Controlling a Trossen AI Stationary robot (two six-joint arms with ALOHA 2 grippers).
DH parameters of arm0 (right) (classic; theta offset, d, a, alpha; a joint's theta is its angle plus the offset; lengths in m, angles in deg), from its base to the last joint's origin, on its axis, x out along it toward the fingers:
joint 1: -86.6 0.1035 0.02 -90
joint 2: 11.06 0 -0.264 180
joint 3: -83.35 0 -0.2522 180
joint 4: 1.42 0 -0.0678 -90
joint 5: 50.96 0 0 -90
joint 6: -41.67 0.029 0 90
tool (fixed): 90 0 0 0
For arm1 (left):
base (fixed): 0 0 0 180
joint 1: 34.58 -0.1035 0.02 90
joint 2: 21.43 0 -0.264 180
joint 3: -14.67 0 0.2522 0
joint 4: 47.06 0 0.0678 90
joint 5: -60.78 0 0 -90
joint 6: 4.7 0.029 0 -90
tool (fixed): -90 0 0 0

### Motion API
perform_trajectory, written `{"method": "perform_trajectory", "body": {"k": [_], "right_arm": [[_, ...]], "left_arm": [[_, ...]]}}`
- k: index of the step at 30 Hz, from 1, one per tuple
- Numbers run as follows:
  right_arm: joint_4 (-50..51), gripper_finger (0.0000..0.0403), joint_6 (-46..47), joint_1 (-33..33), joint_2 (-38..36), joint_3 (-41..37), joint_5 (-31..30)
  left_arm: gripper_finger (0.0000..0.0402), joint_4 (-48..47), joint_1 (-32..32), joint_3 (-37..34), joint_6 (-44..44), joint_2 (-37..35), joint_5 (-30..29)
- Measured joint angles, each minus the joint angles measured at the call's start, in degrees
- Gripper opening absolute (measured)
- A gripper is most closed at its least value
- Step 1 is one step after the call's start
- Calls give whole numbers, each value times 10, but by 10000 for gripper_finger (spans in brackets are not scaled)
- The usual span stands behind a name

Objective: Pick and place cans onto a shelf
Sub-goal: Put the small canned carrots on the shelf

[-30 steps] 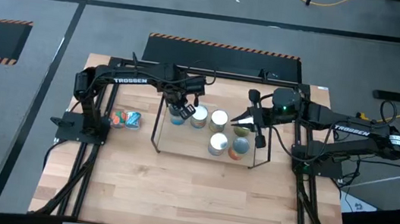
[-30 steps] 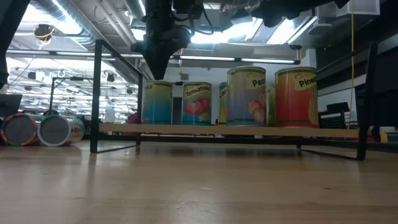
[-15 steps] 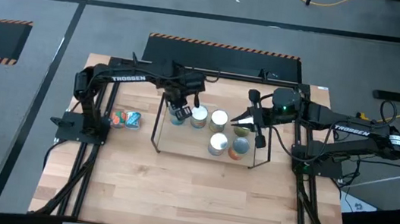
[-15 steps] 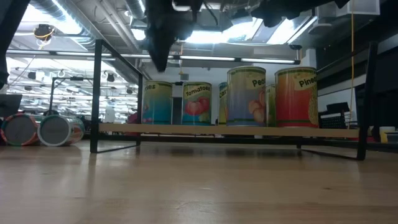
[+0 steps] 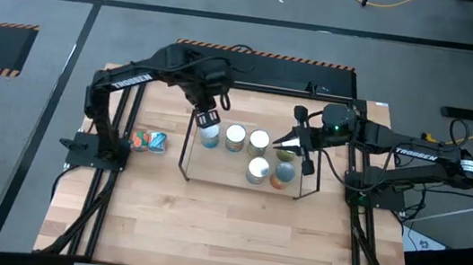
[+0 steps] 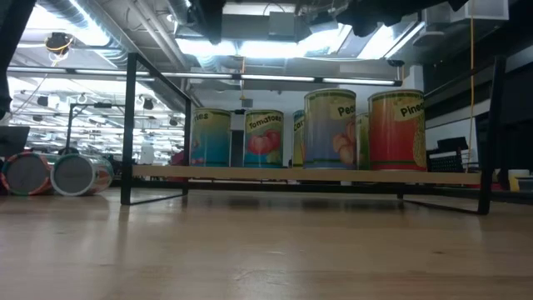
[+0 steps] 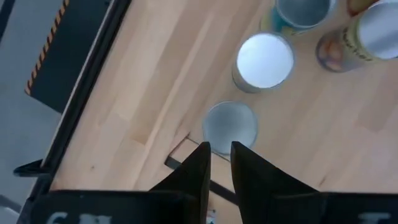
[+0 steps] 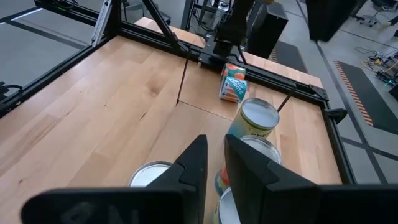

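Several cans stand upright on the shelf (image 5: 186,158), a low black wire rack with a wooden board (image 6: 308,173). The blue-labelled can (image 5: 210,135) stands at its far left end and shows in the left wrist view (image 7: 230,123). Two more cans (image 5: 149,141) lie on their sides on the table left of the shelf. My left gripper (image 5: 210,113) is slightly open and empty, above and just beyond the blue can. My right gripper (image 5: 278,143) is slightly open and empty, hovering over the cans at the shelf's right end (image 5: 283,173).
The black table-edge frame (image 5: 108,180) runs along both sides and the far edge. The shelf's upright wire posts (image 6: 129,125) stand at its corners. Bare wooden table (image 5: 224,231) lies between the shelf and the near edge.
My left gripper has risen from the blue can at the shelf's left end, leaving the low view. The can stays upright on the shelf. My right arm has kept still.
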Motion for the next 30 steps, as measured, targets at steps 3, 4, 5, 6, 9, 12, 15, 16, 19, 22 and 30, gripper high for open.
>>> {"method": "perform_trajectory", "body": {"k": [3,4,5,6,9,12,15,16,19,22,30], "right_arm": [[2,62,0,0,0,0,0],[2,62,0,0,0,0,0],[2,62,0,0,0,0,0],[3,62,0,0,0,0,0],[3,62,0,0,0,0,0],[3,62,0,0,0,0,0],[3,62,0,0,0,0,0],[3,62,0,0,0,0,0],[3,62,0,0,0,0,0],[4,62,0,0,0,0,0],[4,62,0,0,0,0,0]], "left_arm": [[61,2,-1,-6,-9,-13,10],[65,0,-5,-8,-13,-14,14],[71,0,-7,-8,-15,-15,14],[78,2,-8,-8,-20,-17,13],[104,2,-15,-8,-25,-20,13],[128,2,-27,-8,-23,-19,2],[134,2,-40,-9,54,-21,-28],[133,2,-45,-10,71,-26,-32],[133,2,-56,-9,105,-58,-52],[134,2,-84,-9,134,-98,-12],[133,3,-188,-92,135,-256,60]]}}
